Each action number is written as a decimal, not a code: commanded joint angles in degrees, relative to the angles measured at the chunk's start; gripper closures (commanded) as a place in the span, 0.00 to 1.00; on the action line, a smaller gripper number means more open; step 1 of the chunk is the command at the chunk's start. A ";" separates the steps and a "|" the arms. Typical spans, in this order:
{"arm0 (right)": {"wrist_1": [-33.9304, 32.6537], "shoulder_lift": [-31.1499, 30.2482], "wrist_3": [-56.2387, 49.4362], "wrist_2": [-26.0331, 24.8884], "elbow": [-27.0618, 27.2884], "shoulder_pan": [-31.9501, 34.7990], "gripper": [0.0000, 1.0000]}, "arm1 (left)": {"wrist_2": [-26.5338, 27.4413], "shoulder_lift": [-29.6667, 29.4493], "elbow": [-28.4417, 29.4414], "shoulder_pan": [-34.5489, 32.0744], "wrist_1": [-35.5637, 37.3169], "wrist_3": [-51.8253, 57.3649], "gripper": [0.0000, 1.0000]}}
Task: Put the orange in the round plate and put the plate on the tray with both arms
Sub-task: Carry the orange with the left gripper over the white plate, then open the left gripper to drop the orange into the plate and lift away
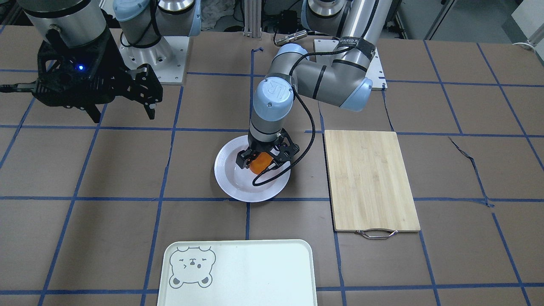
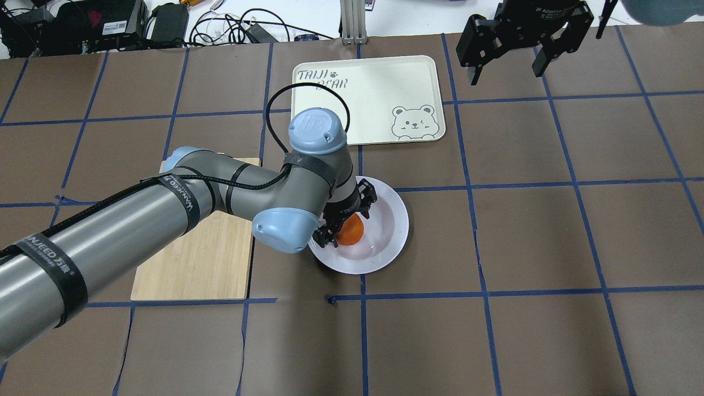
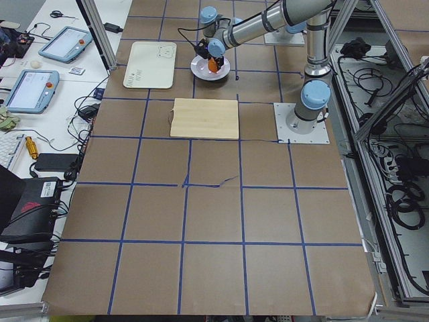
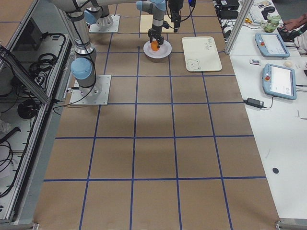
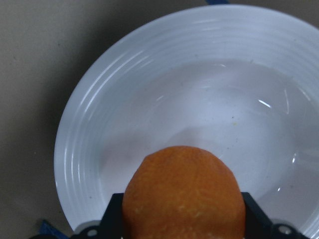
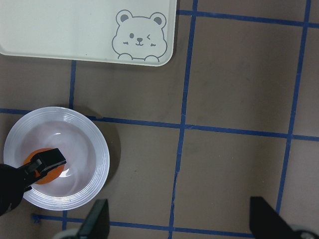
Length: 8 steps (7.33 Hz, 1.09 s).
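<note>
The orange sits between the fingers of my left gripper, which is opening around it low over the sunken centre of the round plate. In the left wrist view the orange fills the bottom, with the white plate just beneath; I cannot tell whether they touch. From overhead the orange lies in the plate's near-left part. My right gripper hangs open and empty, high beside the tray. Both its fingers frame bare table in the right wrist view.
A wooden cutting board with a metal handle lies under the left arm, left of the plate. The tray has nothing on it and lies beyond the plate from the robot. Cables and devices line the far table edge.
</note>
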 commanded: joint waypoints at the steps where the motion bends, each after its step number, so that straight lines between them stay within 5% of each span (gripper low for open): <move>1: -1.72 -0.03 -0.14 0.53 0.09 -0.49 0.00 | 0.53 1.81 3.02 1.35 -0.06 4.52 0.00; 3: -2.16 0.67 -0.15 0.80 0.79 -1.19 0.00 | 0.80 3.92 12.23 6.70 -12.28 14.41 0.00; 6: -10.63 4.88 0.38 10.37 7.88 -3.66 0.00 | 5.98 8.93 24.91 15.14 -33.23 37.34 0.00; 8: -19.25 5.33 6.05 17.19 18.49 -3.57 0.00 | 10.61 13.40 25.29 15.87 -34.16 57.07 0.00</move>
